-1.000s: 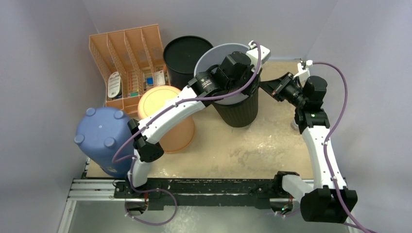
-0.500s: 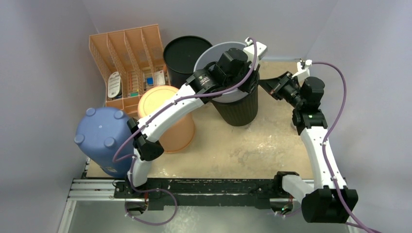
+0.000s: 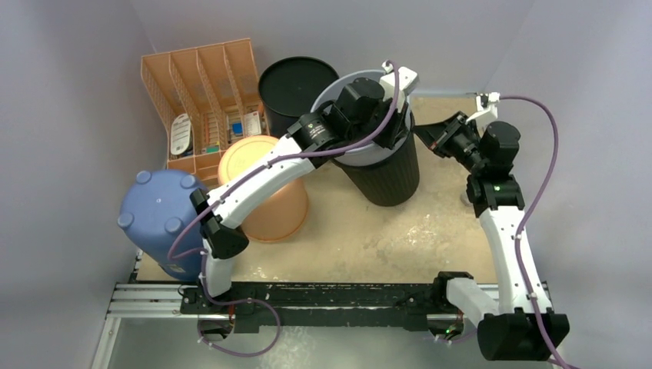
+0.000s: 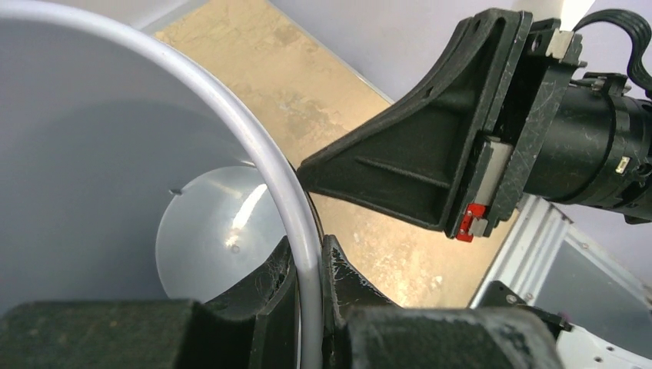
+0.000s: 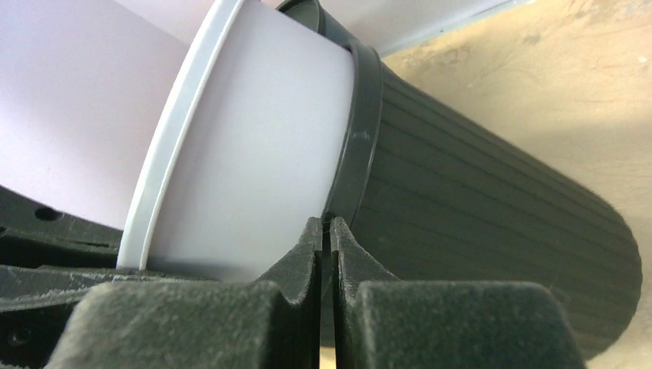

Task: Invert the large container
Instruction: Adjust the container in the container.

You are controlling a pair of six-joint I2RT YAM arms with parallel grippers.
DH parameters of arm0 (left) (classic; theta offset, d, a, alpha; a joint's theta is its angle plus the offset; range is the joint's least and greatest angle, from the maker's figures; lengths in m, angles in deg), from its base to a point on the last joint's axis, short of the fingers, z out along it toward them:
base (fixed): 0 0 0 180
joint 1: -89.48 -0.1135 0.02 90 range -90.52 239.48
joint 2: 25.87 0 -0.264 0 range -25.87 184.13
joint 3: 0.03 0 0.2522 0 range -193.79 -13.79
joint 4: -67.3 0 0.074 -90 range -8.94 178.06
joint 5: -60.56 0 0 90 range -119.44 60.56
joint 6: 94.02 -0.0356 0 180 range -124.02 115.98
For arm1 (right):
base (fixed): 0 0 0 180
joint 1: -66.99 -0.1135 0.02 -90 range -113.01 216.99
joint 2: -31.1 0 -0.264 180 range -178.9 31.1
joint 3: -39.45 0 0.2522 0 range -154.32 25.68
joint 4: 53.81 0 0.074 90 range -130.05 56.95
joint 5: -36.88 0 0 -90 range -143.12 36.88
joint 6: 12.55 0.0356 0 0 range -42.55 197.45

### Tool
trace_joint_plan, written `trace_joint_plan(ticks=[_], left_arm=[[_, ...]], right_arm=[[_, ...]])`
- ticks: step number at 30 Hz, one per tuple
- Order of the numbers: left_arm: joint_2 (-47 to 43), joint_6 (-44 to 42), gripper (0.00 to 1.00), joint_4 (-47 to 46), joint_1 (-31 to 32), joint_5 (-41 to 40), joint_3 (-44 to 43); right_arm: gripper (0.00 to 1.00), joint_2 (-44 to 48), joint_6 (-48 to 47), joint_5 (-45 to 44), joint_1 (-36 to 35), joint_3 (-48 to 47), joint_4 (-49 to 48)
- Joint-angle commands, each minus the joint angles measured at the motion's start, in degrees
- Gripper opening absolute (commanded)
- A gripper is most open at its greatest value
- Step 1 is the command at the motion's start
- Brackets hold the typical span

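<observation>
Nudged slightly rightward over the past second, the grey container (image 3: 329,92) sits nested in a black ribbed bin (image 3: 384,173) at mid-bench (image 3: 384,238). Nearer, a blue tub (image 3: 158,215) stands at the left edge. Left tool (image 4: 307,257) is clamped over the grey rim; right tool (image 5: 326,227), fingers pressed together, touches the bin's collar. An orange organizer (image 3: 196,77) stands farthest back.
</observation>
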Motion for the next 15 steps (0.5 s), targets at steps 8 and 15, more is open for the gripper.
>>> trace_joint_plan(ticks=[8,15], left_arm=[[-18.4,2.5,0.00,-28.2,2.0,7.4,-1.2],[-19.7,4.7,0.00,-29.7,1.5,-1.8,7.1]], right_arm=[[0.00,-3.3,-10.7,-14.3,1.4,-5.4,21.0],[0.00,-3.0,-12.5,-16.9,1.4,-13.4,25.4]])
